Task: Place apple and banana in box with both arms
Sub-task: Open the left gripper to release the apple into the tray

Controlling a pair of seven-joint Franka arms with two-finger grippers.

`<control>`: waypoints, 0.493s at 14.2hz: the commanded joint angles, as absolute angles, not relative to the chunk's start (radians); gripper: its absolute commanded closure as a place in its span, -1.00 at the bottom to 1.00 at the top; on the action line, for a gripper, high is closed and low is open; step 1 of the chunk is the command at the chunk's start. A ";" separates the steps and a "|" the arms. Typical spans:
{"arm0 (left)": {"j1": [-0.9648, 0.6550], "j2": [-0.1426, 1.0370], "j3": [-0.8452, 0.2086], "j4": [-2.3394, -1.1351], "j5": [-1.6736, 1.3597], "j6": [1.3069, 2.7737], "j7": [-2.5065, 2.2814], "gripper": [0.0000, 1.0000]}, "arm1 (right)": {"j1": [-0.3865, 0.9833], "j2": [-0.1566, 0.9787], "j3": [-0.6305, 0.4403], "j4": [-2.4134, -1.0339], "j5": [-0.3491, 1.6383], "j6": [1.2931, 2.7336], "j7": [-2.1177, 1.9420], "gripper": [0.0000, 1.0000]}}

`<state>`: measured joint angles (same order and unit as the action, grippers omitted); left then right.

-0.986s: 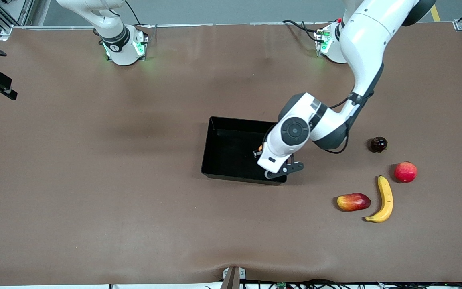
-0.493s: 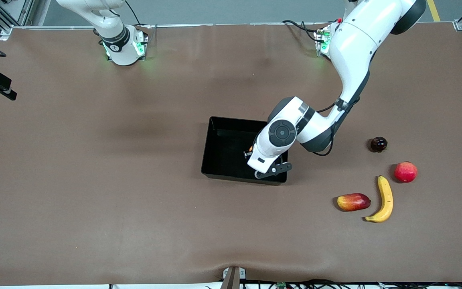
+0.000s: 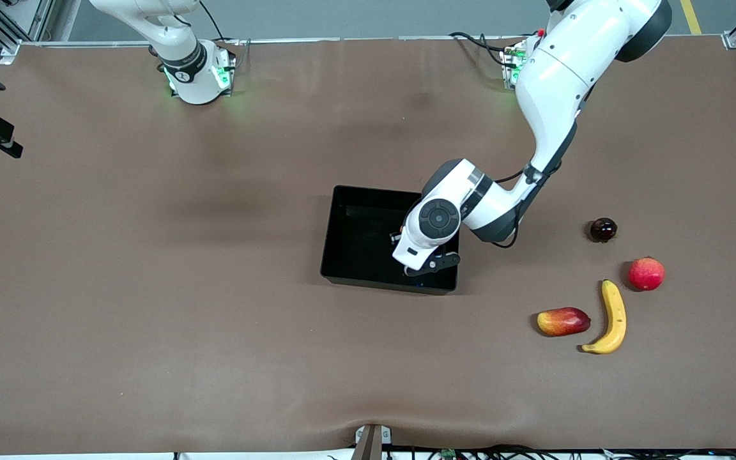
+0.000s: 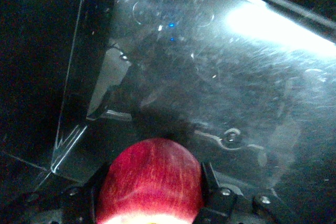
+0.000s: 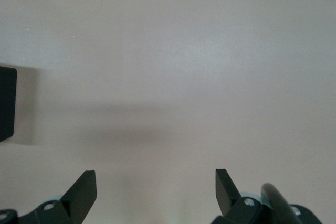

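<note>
Right gripper [image 5: 152, 192] waits wide open and empty over bare table. Left gripper [image 4: 152, 192] is clamped on the apple [image 4: 151, 179], directly over the box [image 3: 349, 255] floor. Banana [image 3: 612, 317] lies toward the left arm's end.

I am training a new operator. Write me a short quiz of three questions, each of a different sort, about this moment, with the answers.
1. True or false: the left gripper holds the apple.
2. The left gripper is over: A) the banana B) the box C) the dark round fruit
3. Fill in: the right gripper is ____ and holds nothing.

Key: 1 true; 2 B; 3 open.
</note>
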<state>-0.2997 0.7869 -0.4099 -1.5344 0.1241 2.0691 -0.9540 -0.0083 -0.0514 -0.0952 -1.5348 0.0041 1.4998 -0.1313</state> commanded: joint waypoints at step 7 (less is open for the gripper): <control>-0.287 0.740 -0.399 -1.511 0.130 2.008 -0.962 -1.00 | -0.025 -0.057 -0.083 -1.532 -0.012 1.489 -0.133 -1.00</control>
